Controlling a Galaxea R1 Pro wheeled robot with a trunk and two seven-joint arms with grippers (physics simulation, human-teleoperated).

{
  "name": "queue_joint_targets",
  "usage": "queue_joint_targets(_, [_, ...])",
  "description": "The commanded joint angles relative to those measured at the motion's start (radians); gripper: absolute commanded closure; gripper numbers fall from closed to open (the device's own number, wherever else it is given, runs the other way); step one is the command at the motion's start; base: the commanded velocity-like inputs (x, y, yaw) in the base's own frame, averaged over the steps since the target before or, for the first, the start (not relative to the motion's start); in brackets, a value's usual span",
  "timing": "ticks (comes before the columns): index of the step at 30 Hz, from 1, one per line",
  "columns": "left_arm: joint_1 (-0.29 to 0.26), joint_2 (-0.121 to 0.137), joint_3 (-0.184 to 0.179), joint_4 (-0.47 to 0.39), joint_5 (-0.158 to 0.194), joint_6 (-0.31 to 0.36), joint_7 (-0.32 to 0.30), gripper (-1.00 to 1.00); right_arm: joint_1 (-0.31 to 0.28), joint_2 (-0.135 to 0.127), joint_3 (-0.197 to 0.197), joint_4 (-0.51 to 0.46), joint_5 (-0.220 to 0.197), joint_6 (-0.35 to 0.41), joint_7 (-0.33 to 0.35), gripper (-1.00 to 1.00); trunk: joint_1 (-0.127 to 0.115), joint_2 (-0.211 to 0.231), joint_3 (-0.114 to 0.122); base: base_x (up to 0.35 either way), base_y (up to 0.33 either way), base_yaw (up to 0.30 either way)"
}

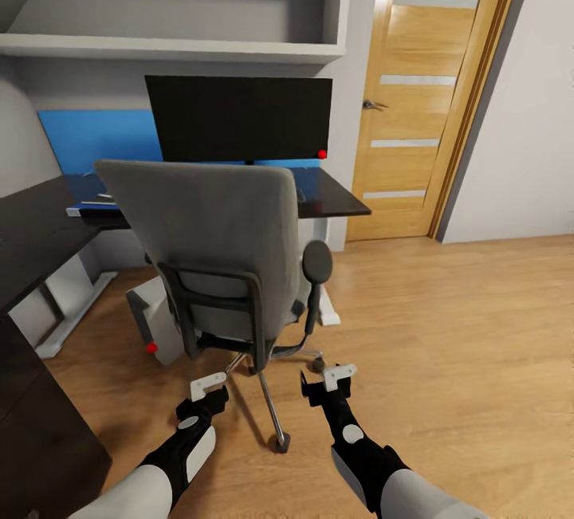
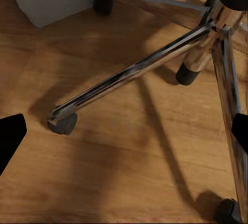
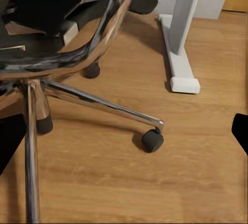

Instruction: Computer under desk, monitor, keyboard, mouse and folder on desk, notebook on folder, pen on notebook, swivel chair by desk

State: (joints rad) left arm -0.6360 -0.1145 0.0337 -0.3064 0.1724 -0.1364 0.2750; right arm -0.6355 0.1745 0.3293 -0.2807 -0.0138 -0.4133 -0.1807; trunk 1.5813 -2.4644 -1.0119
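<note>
One chair (image 1: 215,240) faces one monitor (image 1: 239,116) at twelve o'clock on the surface (image 1: 339,202), one computer (image 1: 151,320) perhaps beneath; two hands, left (image 1: 209,388) and right (image 1: 327,382), both spread.

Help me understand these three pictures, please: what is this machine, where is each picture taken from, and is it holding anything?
This is a simulated wheeled robot with two arms, steered by a person. The big picture comes from a camera on its head, looking down over both arms: the left gripper and right gripper hang low over the wood floor, both open and empty. Ahead stands the grey swivel chair, its back to the robot, in front of the black desk. On the desk is the monitor; under it, partly hidden by the chair, sits the grey computer. Each of the two smaller pictures comes from a camera by one gripper; both look at the chair's chrome base and castors on the floor.
</note>
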Motion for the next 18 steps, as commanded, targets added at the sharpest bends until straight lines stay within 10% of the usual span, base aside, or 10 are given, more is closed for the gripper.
queue_joint_targets(1, [-0.001,-0.001,0.003,0.001,0.006,-0.005,0.0,-1.0,-0.001,0.0,0.007,0.001,-0.001,-0.002,-0.008,-1.0,-0.001,0.0,-0.001,-0.214,-0.144,0.0])
queue_joint_targets(18, [-0.001,-0.002,0.002,0.001,0.006,-0.005,0.0,-1.0,-0.001,0.0,0.007,0.003,-0.003,-0.001,-0.008,-1.0,-0.001,0.0,-0.001,-0.28,-0.153,0.0])
